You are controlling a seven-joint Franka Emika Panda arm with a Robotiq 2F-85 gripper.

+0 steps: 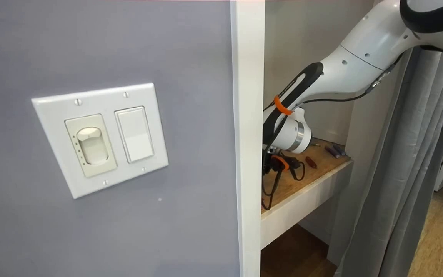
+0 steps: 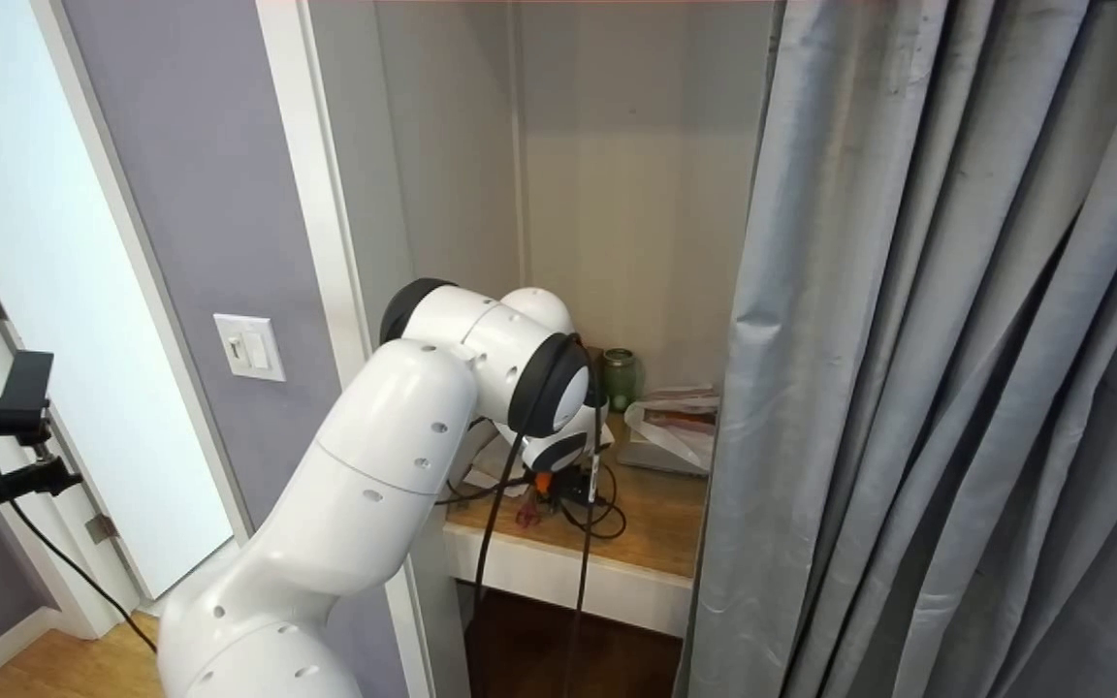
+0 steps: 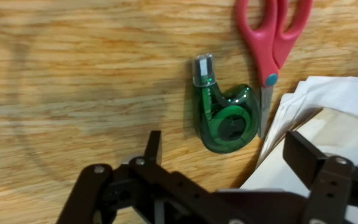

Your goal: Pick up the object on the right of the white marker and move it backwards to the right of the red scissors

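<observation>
In the wrist view a green translucent correction tape dispenser (image 3: 225, 124) lies flat on the wooden surface, its clear capped tip pointing up the picture. Red scissors (image 3: 267, 46) with a teal pivot lie just right of it, blades beside or against its edge. The scissors also show in an exterior view (image 2: 527, 512). My gripper (image 3: 222, 137) is open, with one finger left of the dispenser and the other over papers to its right. Nothing is held between the fingers. In the exterior views the fingers are mostly hidden by the arm and door frame. I cannot make out a white marker.
White papers or envelopes (image 3: 331, 133) lie right of the dispenser. The shelf (image 1: 306, 198) has side walls, a door frame (image 1: 249, 134) and a grey curtain (image 2: 830, 291). A dark red object (image 1: 310, 162), purplish cylinders (image 1: 332, 151), a green jar (image 2: 620, 378) and a plastic bag (image 2: 680, 422) are there.
</observation>
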